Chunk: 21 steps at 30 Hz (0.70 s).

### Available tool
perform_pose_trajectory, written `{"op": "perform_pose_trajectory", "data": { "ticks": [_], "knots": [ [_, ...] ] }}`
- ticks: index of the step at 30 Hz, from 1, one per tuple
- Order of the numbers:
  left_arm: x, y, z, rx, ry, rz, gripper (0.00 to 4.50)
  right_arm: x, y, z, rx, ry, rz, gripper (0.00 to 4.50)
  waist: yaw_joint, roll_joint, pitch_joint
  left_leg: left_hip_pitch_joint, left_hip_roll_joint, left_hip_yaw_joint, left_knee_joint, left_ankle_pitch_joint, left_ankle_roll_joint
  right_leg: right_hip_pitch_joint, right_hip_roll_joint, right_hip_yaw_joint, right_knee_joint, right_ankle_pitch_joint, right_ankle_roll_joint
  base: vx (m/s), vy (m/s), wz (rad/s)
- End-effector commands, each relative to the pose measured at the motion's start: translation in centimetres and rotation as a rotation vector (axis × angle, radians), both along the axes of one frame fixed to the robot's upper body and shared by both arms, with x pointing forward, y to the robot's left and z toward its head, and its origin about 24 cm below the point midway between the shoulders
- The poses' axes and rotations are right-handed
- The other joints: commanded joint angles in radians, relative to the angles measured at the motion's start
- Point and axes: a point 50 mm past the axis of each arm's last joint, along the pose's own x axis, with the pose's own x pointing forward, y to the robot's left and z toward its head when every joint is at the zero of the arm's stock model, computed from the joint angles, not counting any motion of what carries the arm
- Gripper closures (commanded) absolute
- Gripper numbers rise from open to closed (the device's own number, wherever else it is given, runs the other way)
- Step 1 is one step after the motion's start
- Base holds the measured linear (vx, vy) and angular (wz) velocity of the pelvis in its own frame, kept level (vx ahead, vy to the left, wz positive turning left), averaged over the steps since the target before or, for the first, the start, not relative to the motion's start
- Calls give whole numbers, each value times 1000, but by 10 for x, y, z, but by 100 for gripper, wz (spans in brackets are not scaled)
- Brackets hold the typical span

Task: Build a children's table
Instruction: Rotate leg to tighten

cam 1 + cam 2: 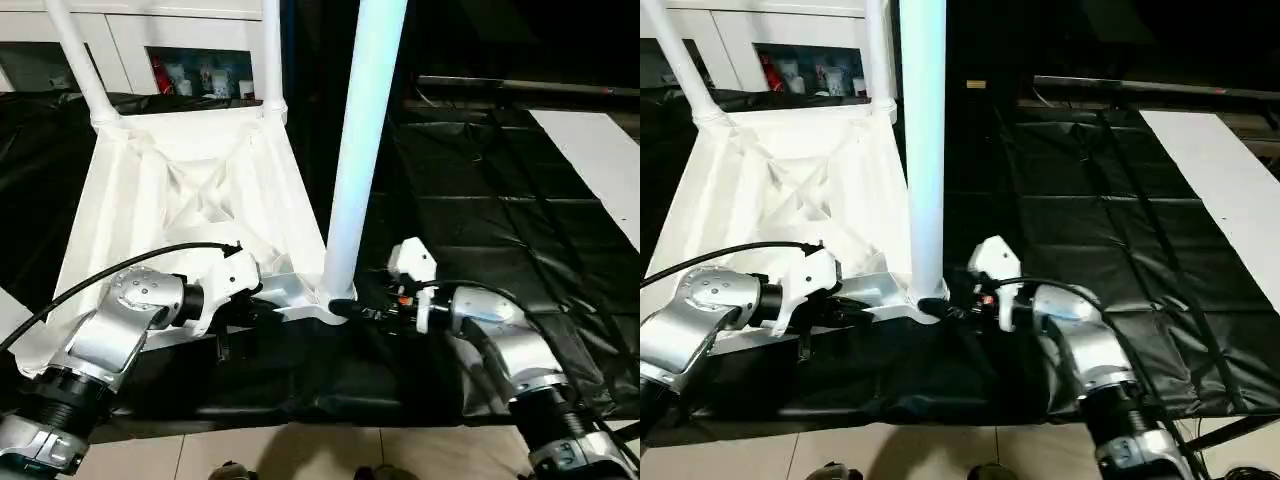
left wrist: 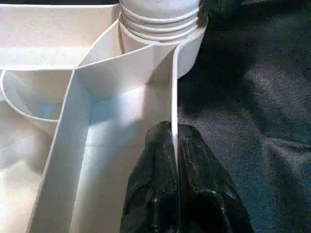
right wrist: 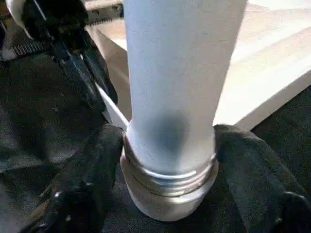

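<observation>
The white tabletop (image 1: pixel 200 180) lies upside down on the black cloth, ribbed underside up. Two white legs (image 1: pixel 80 60) (image 1: pixel 272 50) stand in its far corner sockets. A third leg (image 1: pixel 360 150) stands upright in the near right corner socket (image 2: pixel 160 29), its threaded base showing (image 3: pixel 167 179). My right gripper (image 1: pixel 340 308) has a black finger (image 3: pixel 97 160) pressed on each side of that leg's base. My left gripper (image 2: pixel 173 128) is shut on the tabletop's thin side rim (image 2: pixel 174 87), just short of the same corner.
A white cabinet with glass doors (image 1: pixel 200 60) stands behind the table. A flat white board (image 1: pixel 600 160) lies on the black cloth (image 1: pixel 480 200) at the far right. Pale floor tiles (image 1: pixel 300 450) show below the near edge of the cloth.
</observation>
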Motion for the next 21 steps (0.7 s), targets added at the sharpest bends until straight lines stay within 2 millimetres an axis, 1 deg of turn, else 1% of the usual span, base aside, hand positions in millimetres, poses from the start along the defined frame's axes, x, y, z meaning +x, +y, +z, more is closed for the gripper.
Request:
{"op": "perform_pose_trajectory", "data": {
  "ticks": [1,5,9,12,13,16,18,21],
  "knots": [
    [-7,-4,-18,9,70,1,450,0,5,-3,-32,-4,17,99,-3,-5,-56,7,6,1,-83,-309,11,40,-51,30,-100,-459,-128,0,0,0],
    [-7,-4,-19,8,70,2,450,2,7,-3,-17,-10,1,99,-3,-5,-57,5,6,1,-84,-308,13,40,-51,30,-100,-453,-127,0,0,0],
    [-7,-3,-19,9,71,4,450,5,8,-1,28,-11,-28,99,-4,-4,-57,6,7,0,-85,-320,11,37,-52,30,-101,-464,-128,0,0,0],
    [-8,-3,-20,9,71,3,450,5,8,-1,36,-6,-28,99,-3,-2,-58,6,8,0,-86,-311,11,39,-51,30,-99,-441,-133,0,0,0],
    [-8,-3,-20,9,71,3,450,5,9,-2,35,-5,-25,124,-3,-3,-58,5,8,0,-87,-310,11,40,-50,30,-98,-434,-135,0,0,0],
    [-8,-4,-20,9,71,1,450,5,9,-4,39,2,-28,137,-3,-4,-57,5,7,1,-87,-314,11,39,-51,30,-100,-439,-135,0,0,0],
    [-8,-3,-20,9,72,0,450,4,10,-5,34,4,-24,164,-4,-4,-57,5,7,1,-87,-316,11,39,-52,31,-101,-453,-132,0,0,0],
    [-8,-3,-20,9,73,-2,450,4,10,-6,37,6,-24,171,-4,-4,-57,5,8,0,-88,-320,10,38,-53,30,-103,-471,-124,0,0,0]
  ]
}}
